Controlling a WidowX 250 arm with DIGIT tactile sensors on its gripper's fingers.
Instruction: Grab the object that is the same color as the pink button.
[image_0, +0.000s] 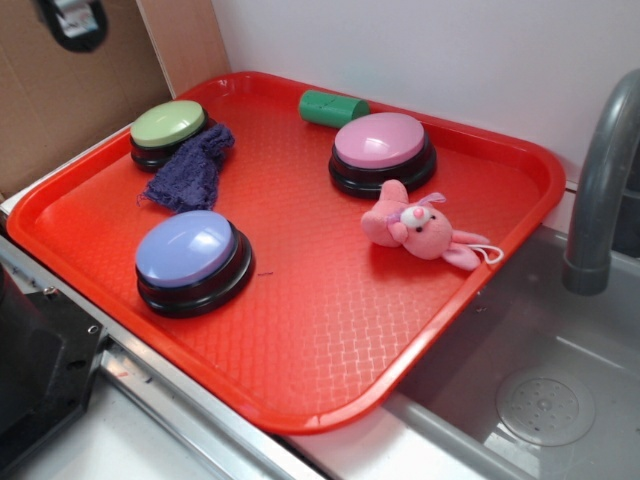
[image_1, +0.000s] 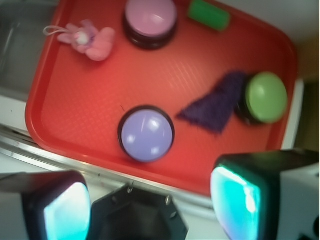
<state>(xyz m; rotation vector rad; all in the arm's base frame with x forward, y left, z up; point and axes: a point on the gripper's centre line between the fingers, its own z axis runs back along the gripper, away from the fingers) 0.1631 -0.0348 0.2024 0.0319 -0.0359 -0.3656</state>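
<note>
A small pink plush bunny (image_0: 420, 226) (image_1: 90, 40) lies on the red tray (image_0: 330, 340) (image_1: 75, 115), just in front of the pink button (image_0: 380, 142) (image_1: 150, 17). Its white string loop points toward the tray's sink-side edge. My gripper (image_1: 150, 205) shows in both views, high above the tray's near edge by the lavender-blue button (image_1: 146, 135) (image_0: 187, 250). Its fingers are spread wide with nothing between them. The bunny is far from the gripper, across the tray.
A green-topped button (image_0: 168, 125) (image_1: 266, 96) and a purple knitted cloth (image_0: 192, 168) (image_1: 217, 106) sit at one tray side. A green cylinder (image_0: 332, 107) (image_1: 209, 14) lies at the back. A sink basin (image_0: 540, 390) with a grey faucet (image_0: 600, 190) borders the tray. A black fixture (image_1: 137, 215) (image_0: 30, 370) stands below the gripper.
</note>
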